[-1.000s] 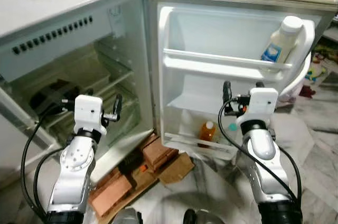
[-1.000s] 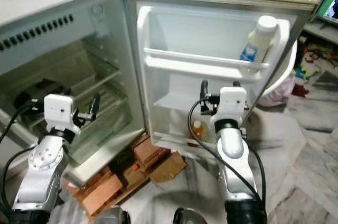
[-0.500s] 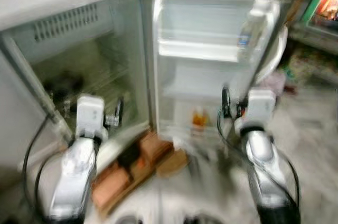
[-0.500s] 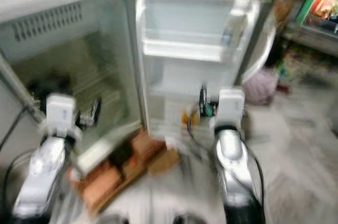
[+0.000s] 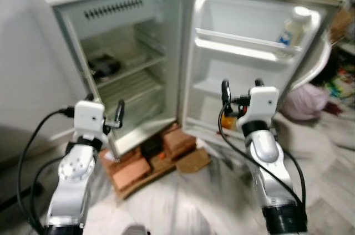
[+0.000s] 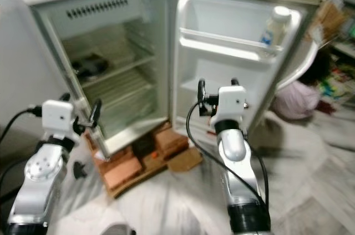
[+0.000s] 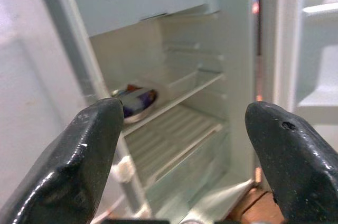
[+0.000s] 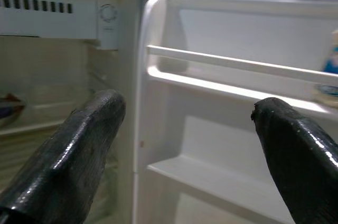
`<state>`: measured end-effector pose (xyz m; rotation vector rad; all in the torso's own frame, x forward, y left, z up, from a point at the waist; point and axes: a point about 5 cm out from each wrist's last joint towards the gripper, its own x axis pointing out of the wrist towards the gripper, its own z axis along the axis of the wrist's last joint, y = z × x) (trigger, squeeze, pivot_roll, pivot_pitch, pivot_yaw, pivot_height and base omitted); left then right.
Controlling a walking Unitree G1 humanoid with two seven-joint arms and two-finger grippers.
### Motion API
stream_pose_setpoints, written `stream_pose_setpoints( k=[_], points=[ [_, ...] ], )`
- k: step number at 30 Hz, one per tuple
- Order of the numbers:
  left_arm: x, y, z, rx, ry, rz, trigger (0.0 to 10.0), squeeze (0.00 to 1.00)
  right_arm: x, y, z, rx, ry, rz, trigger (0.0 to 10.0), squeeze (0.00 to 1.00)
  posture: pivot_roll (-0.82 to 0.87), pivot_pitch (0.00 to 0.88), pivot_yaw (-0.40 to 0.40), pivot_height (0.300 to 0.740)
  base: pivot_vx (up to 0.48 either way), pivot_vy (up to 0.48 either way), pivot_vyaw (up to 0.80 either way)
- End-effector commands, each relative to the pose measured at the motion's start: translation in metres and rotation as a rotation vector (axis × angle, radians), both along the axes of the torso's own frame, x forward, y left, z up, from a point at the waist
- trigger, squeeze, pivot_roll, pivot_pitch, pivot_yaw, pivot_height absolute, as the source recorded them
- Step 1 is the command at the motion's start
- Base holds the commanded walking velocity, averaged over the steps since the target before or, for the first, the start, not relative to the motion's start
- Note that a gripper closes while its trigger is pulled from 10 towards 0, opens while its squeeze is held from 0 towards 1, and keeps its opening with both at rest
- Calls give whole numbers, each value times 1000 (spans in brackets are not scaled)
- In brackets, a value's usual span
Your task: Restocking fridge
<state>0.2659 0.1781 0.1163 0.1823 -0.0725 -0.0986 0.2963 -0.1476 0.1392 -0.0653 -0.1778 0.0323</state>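
Marble floor lay before the open white fridge [image 5: 125,52], which stood on bricks [image 5: 145,163]. White plastic bottle [image 5: 293,25] sat in upper door shelf. Left gripper [image 7: 185,145] and right gripper [image 8: 185,139] hovered, fingers apart, empty.

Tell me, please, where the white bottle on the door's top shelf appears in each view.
Left eye view: white bottle, upper right.
Right eye view: upper right.
Left wrist view: not in it.
Right wrist view: cannot tell; a blurred blue-and-white edge at far right may be it.
Shared landmark: door shelf rail.
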Motion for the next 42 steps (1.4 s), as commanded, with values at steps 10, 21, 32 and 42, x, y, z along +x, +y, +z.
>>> stream_pose_setpoints(
  k=[10,21,32,42],
  points=[
    [2,-7,3,8,-12,-33,10000,0,7,-1,2,17,-7,0,10000,0,90,0,-20,740,0,-451,0],
    [1,-10,1,-32,-5,-42,10000,0,6,10,-12,20,77,93,10000,0,91,0,-24,740,0,-478,0],
    [1,-12,1,-39,-2,-50,10000,0,4,17,-15,11,91,153,10000,0,89,0,-24,740,0,-480,0],
    [1,-10,1,-20,-7,-43,10000,0,5,21,-7,0,48,196,10000,0,90,0,-26,740,0,-479,59]
  ],
)
